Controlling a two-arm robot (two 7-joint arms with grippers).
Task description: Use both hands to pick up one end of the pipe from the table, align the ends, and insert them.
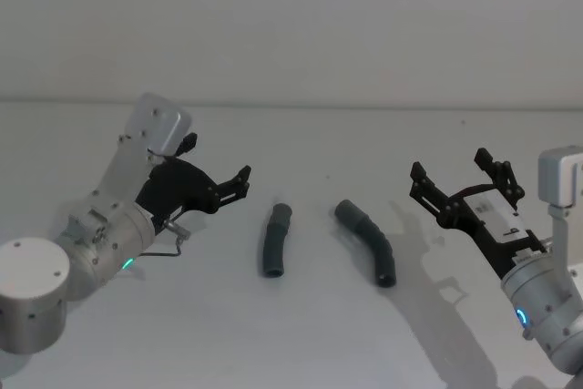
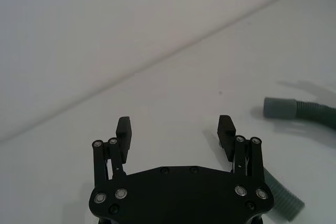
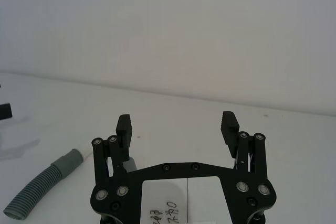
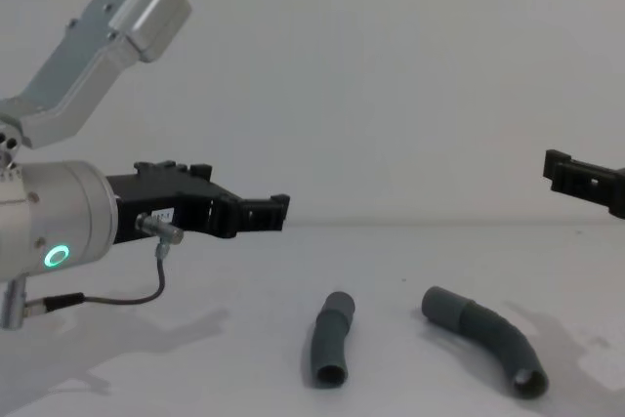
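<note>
Between your left fingers (image 2: 124,128) and right fingers (image 3: 124,127), both spread wide and empty, the left hose piece (image 1: 273,241) and right hose piece (image 1: 372,239) lie apart on the desk (image 1: 310,343). Risk: a pinch on the curved ribs could roll either piece, spoiling the alignment.

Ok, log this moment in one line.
left gripper: open, empty, left of left piece | right gripper: open, empty, right of right piece | both pieces on table, apart

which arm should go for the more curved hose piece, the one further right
Right. The right gripper, open, hovers on that side of the curved hose piece with nothing between. The left gripper, also open, has the straighter hose piece in its way, so it likely suits that one.
</note>
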